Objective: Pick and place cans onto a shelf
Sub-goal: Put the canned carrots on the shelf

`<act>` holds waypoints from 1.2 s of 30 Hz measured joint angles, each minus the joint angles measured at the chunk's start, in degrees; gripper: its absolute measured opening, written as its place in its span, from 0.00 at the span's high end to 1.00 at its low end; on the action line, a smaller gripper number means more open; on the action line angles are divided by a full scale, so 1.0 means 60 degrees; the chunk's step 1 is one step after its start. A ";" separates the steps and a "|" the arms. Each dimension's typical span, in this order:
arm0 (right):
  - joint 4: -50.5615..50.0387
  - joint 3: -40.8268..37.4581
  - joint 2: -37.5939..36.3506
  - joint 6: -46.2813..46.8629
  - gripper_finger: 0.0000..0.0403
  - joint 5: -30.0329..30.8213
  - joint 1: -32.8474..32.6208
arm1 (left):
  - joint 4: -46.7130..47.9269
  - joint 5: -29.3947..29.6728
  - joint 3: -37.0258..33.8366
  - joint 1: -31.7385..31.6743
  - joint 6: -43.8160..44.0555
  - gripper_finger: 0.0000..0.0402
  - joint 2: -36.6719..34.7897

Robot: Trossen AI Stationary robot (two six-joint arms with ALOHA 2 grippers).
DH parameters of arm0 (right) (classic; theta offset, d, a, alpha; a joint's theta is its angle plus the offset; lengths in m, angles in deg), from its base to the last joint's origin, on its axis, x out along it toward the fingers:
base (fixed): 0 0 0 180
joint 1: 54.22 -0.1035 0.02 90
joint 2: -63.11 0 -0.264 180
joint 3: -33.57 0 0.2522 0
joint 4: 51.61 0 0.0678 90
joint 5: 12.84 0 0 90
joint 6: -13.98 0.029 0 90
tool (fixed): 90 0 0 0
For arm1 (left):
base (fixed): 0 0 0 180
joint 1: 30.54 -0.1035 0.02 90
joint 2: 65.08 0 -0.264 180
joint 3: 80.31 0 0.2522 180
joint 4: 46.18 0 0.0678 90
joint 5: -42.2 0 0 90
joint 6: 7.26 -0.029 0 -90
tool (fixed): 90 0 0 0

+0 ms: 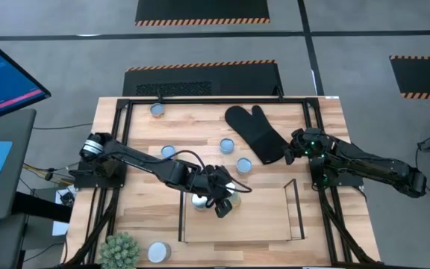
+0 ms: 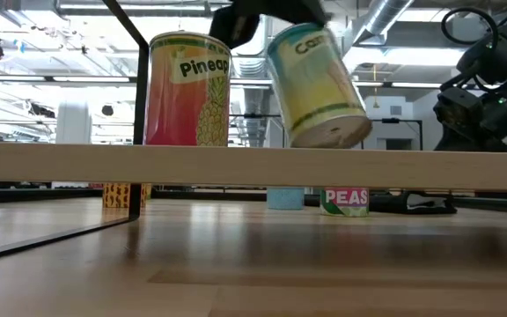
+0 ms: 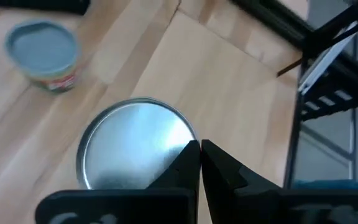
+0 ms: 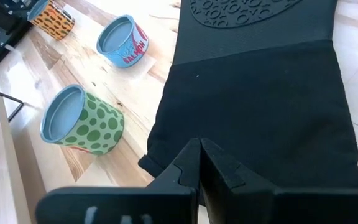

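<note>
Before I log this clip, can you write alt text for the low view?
A tilted can with a yellow and teal label hangs just above the light wood shelf board, beside an upright pineapple can with a red and yellow label. A green peas can and the black oven mitt show beneath the board.

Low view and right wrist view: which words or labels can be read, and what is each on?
"Pineap", cut off by the curve: red-yellow can standing on the shelf.
"Co", rest blurred: tilted can beside it.
"PEAS": green can behind, under the shelf board.
"SALMON", likely: blue can near the mitt.
Green-dotted can: no readable text.
</note>
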 joint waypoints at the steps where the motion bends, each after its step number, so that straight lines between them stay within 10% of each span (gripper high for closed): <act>1: -0.0008 0.0000 -0.0004 -0.0002 0.92 -0.0003 0.0000 | 0.0117 0.0001 0.0001 0.0012 0.0016 1.00 0.0008; 36: 0.0031 0.0000 0.0000 -0.0430 0.92 0.0046 0.0009 | 0.0016 -0.0738 0.0004 0.0374 0.0521 0.98 0.0352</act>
